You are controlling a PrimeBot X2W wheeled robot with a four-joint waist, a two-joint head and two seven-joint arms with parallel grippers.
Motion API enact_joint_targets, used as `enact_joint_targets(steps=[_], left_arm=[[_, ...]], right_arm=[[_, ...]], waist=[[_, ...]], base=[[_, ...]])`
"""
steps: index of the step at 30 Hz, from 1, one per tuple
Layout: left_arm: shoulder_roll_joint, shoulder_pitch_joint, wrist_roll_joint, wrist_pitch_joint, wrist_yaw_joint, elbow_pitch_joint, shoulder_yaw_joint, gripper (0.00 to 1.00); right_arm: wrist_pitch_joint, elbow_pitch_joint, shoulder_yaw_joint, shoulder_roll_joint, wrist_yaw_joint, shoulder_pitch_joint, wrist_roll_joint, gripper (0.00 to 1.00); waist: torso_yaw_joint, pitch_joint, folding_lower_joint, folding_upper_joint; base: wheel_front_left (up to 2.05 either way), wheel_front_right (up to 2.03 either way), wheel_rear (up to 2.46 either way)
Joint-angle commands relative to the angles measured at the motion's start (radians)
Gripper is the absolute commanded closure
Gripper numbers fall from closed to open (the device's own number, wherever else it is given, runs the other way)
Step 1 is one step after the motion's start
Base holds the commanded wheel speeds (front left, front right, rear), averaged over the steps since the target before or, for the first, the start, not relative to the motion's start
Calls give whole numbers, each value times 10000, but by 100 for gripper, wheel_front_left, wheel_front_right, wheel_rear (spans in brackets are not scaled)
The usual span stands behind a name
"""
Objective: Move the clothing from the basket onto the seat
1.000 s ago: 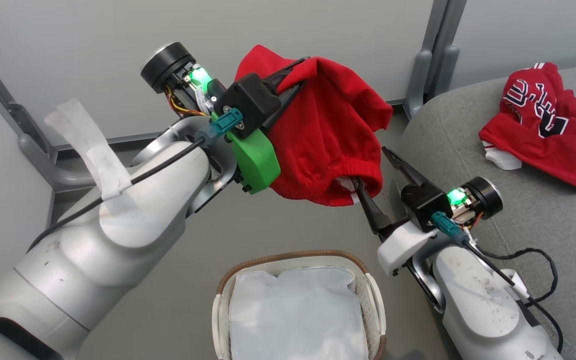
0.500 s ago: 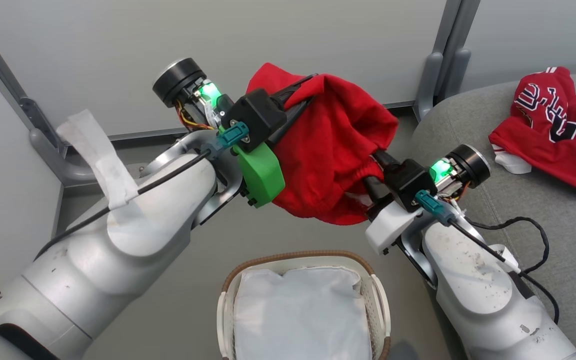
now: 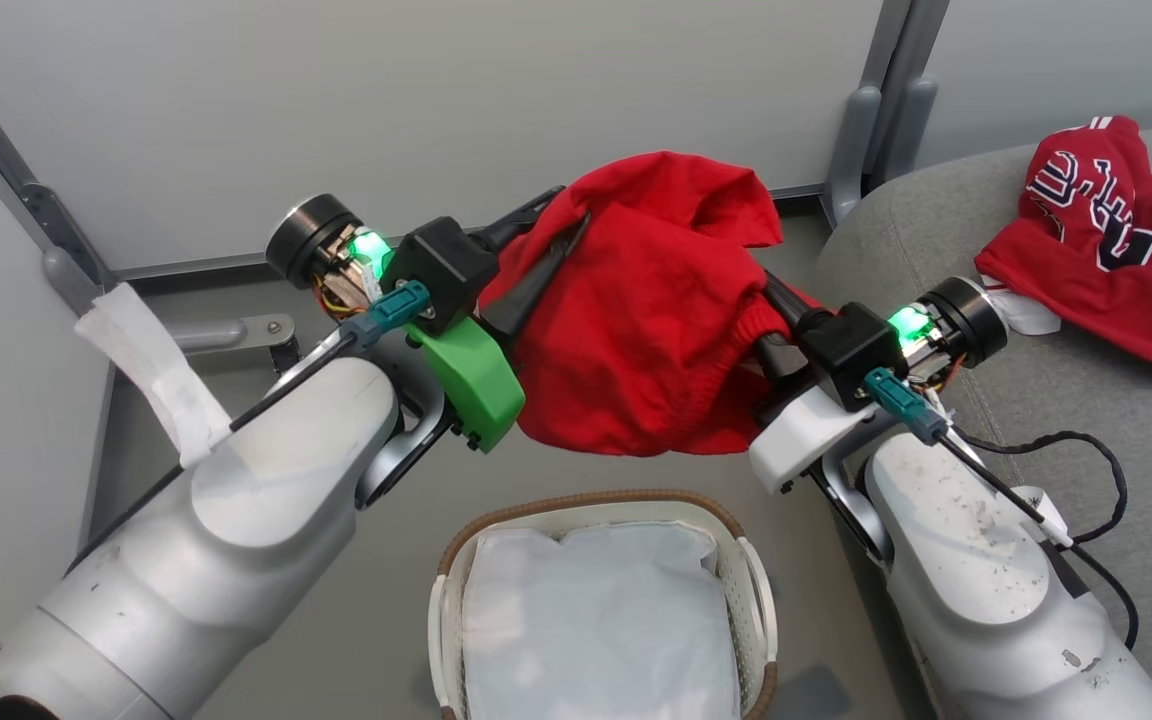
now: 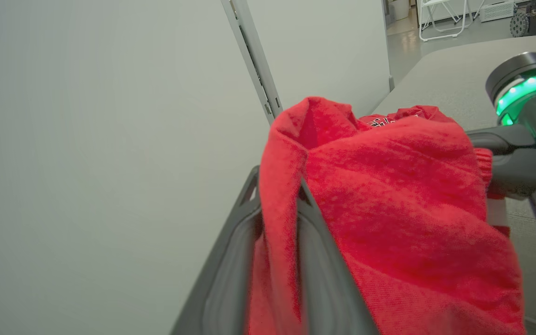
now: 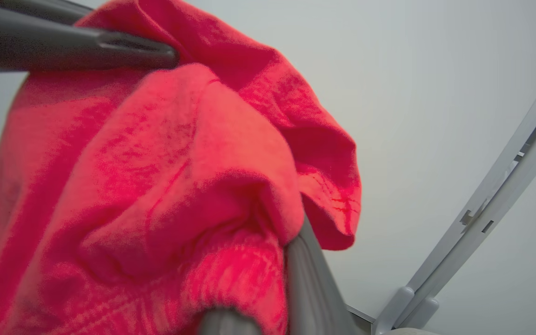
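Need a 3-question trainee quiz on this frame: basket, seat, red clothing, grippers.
1. True or false: the basket holds just its white liner.
2. Where does the lettered garment lie? A) basket B) seat C) floor
3. Fill in: the right gripper is shut on the plain red ____.
Key: 1 true; 2 B; 3 garment.
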Motion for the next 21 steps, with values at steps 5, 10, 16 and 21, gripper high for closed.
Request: enact_joint_targets(steps=[5,10,16,21], left_arm=[[-50,872,-237,-349,106,110,142,0],[-220,1711,-320,-495,133,79,280,0],[-436,2833,-120,-510,145,-289,843,0],[-703,3751,272,-513,63,-539,1481,0]], right_arm=[[-49,-154,-439,-39,-14,214,-180,100],[-49,-254,-915,-73,-14,346,-306,100],[-49,-319,-1307,-124,-14,596,-440,100],[-49,-399,-1616,-130,-14,839,-525,100]], waist=[[22,108,0,0],[63,219,0,0],[89,320,0,0],[121,403,0,0]], base=[[0,0,0],[0,0,0],[0,0,0],[0,0,0]])
